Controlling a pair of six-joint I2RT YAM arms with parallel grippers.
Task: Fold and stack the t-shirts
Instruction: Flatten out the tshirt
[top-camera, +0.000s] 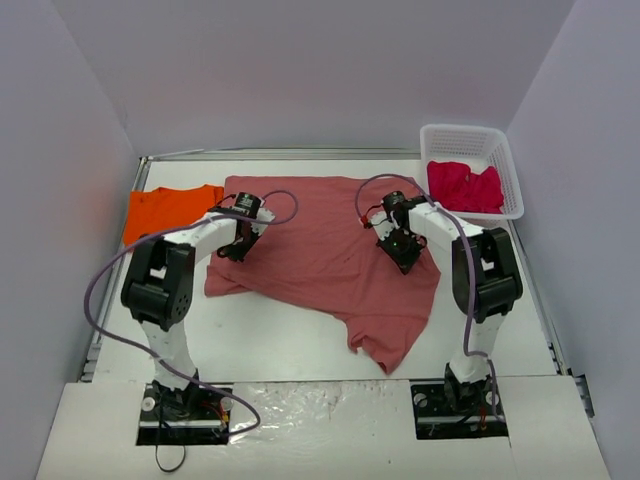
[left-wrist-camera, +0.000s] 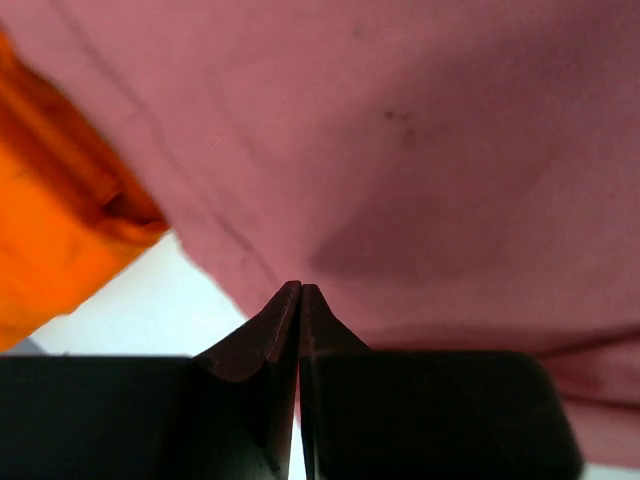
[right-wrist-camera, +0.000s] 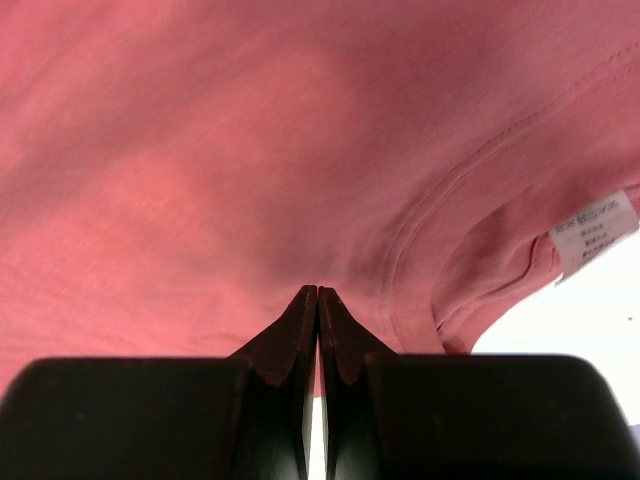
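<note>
A: Black fingertips of the left tool (left-wrist-camera: 300, 290) are seen pressed together, with a pucker of the brick-red t-shirt (left-wrist-camera: 420, 150) apparently pinched between them. Is the right tool (right-wrist-camera: 317, 292) set likewise?

B: It is. Its tips are shut tight on the same cloth, just beside the collar (right-wrist-camera: 440, 230) and the sewn-in label (right-wrist-camera: 595, 232).

A: Where is the shirt laid?

B: It is spread across the middle of the tabletop (top-camera: 290, 345), long axis running left to right, collar end toward the right arm. Its left edge is gripped by the left tool, so most of the cloth lies between the two tools.

A: And around it?

B: An orange t-shirt (top-camera: 165, 212) is touched by that left edge. A crimson-pink t-shirt (top-camera: 465, 187) is kept in the white basket (top-camera: 470, 133) at the far right. A slide of the shirt toward the back of the table is judged likely next.
</note>
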